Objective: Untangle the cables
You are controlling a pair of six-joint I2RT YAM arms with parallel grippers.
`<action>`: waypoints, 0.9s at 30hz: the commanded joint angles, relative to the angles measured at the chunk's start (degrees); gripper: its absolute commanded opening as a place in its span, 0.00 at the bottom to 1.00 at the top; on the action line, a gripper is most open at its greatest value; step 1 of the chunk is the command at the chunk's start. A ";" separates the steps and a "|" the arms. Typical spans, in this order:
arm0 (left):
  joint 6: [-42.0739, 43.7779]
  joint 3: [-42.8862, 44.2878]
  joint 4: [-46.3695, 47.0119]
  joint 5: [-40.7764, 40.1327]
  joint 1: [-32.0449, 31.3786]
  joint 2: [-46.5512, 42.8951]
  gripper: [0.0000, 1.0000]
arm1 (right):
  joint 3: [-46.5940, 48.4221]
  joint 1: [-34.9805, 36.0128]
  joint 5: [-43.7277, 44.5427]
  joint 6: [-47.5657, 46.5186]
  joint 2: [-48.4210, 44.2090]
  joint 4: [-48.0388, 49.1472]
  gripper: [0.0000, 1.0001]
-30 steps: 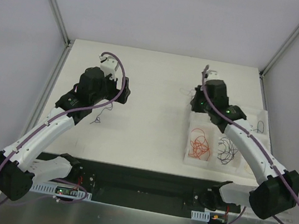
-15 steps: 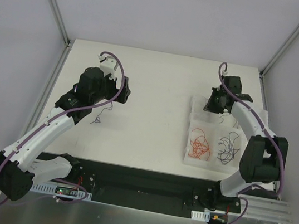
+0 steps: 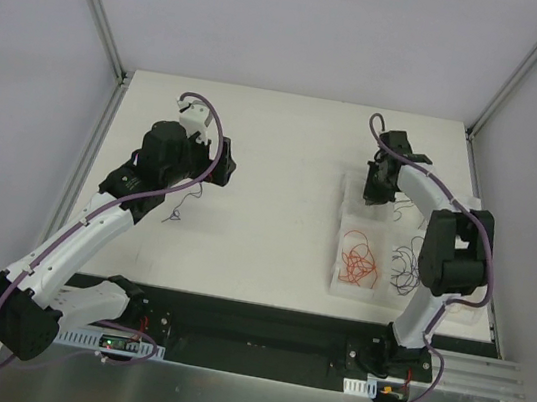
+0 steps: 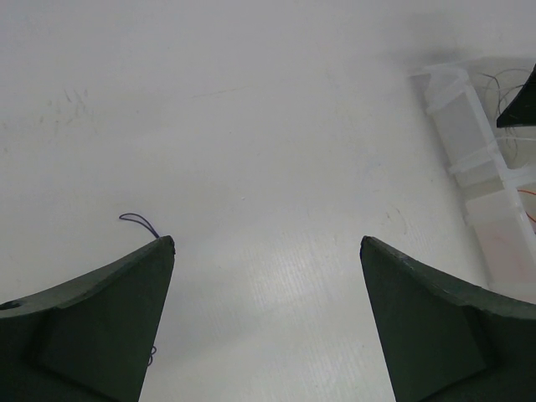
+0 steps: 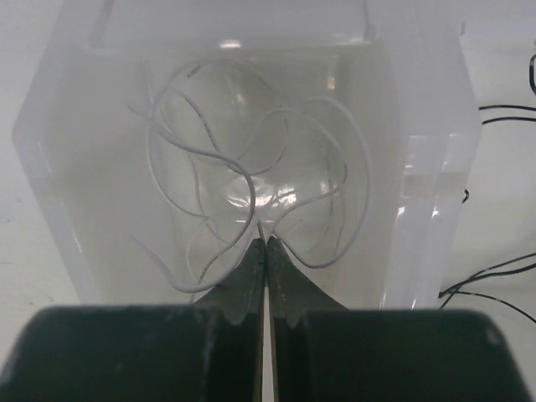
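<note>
White wires [image 5: 249, 186] curl in a far compartment of a clear tray [image 5: 423, 193]. Orange wires [image 3: 359, 258] and black wires [image 3: 407, 264] lie in the nearer ones. Right gripper [image 5: 265, 244] jaws closed at the white wires, can't tell if pinching any. Left gripper [image 4: 266, 243] wide open above the table [image 4: 251, 126], loose dark wire [image 4: 139, 221] just beside one finger.

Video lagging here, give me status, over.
Left gripper open above table, thin dark strand alongside. Right gripper shut, tips among thin white wires in clear plastic compartment. Nothing blocking.
</note>
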 commanded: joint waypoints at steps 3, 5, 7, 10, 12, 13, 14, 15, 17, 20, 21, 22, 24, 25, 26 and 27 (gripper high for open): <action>-0.71 -0.58 2.13 0.43 0.51 -0.62 0.92 | 3.52 1.45 7.12 -2.90 1.27 -4.94 0.01; -0.71 -0.49 2.04 0.60 0.51 -0.53 0.92 | 3.43 1.54 7.12 -2.99 1.44 -5.12 0.01; -0.79 -0.57 2.04 0.43 0.51 -0.44 0.91 | 3.52 1.72 7.38 -3.51 1.71 -5.21 0.01; -0.79 -0.49 2.04 0.43 0.51 -0.62 0.90 | 3.52 2.16 8.88 -4.57 2.32 -5.65 0.02; -0.88 -0.49 2.04 0.52 0.51 -0.36 0.90 | 3.61 2.51 8.79 -4.66 2.93 -5.91 0.03; -0.88 -0.49 2.04 0.69 0.51 -0.27 0.90 | 3.69 2.86 9.14 -4.74 3.20 -5.91 0.03; -0.97 -0.40 2.04 0.78 0.51 -0.27 0.90 | 3.78 3.29 9.75 -4.74 3.55 -5.91 0.03; -0.97 -0.40 2.04 0.95 0.51 -0.09 0.90 | 4.04 3.47 10.45 -5.09 3.99 -6.17 0.04; -0.97 -0.40 2.13 0.87 0.51 -0.09 0.90 | 5.01 3.91 10.72 -5.36 4.96 -6.96 0.06; -1.06 -0.40 2.13 1.04 0.51 0.17 0.90 | 5.89 4.09 10.37 -5.45 5.57 -7.06 0.09; -1.23 -0.40 2.04 1.22 0.51 0.17 0.90 | 6.24 4.09 10.02 -5.45 5.92 -7.14 0.11; -1.23 -0.49 2.21 1.22 0.51 0.26 0.90 | 6.59 4.00 9.50 -5.62 6.45 -7.23 0.13; -1.41 -0.49 2.13 1.48 0.51 0.44 0.90 | 8.17 4.00 8.97 -6.24 7.85 -8.02 0.15; -1.50 -0.57 2.21 1.57 0.51 0.44 0.90 | 8.61 3.83 8.62 -6.24 8.30 -8.20 0.15; -1.50 -0.49 2.30 1.48 0.51 0.26 0.90 | 8.88 3.74 8.18 -6.33 8.74 -8.11 0.15; -1.50 -0.49 2.22 1.57 0.51 0.26 0.90 | 9.23 3.74 7.83 -6.24 9.44 -8.28 0.15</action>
